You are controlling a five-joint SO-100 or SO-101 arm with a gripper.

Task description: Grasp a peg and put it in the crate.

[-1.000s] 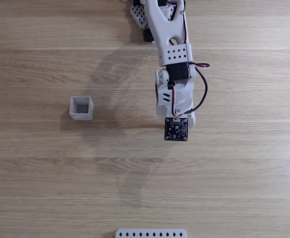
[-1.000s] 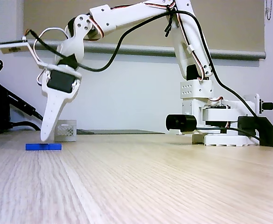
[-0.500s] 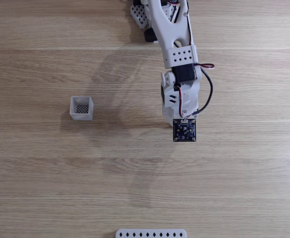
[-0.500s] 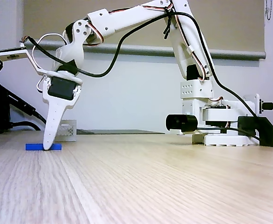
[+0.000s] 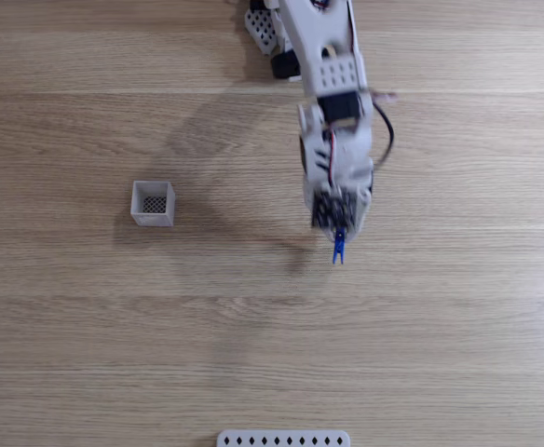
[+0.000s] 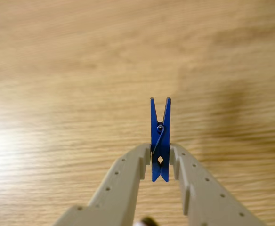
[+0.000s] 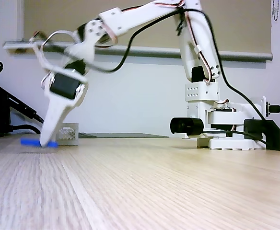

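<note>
The blue peg (image 6: 155,126) is pinched at its lower half between my two pale fingers, its split end pointing away from the wrist camera. My gripper (image 6: 160,151) is shut on it. From above, the peg (image 5: 338,246) sticks out just below my gripper (image 5: 336,231), right of the table's centre. In the side view the peg (image 7: 31,142) hangs level a little above the wood at my gripper (image 7: 48,142). The small white crate (image 5: 151,220) with its dark mesh bottom stands well to the left, apart from the arm; from the side the crate (image 7: 68,133) shows behind the fingers.
A white perforated strip (image 5: 283,438) lies at the bottom edge of the top-down view. The arm's base (image 7: 222,125) stands on the right in the side view, with black cables (image 7: 1,115) at the far left. Bare wooden tabletop (image 5: 114,345) surrounds the crate.
The gripper came down onto the peg lying on the table, shut on it, and has lifted it slightly off the wood while the wrist tilted up.
</note>
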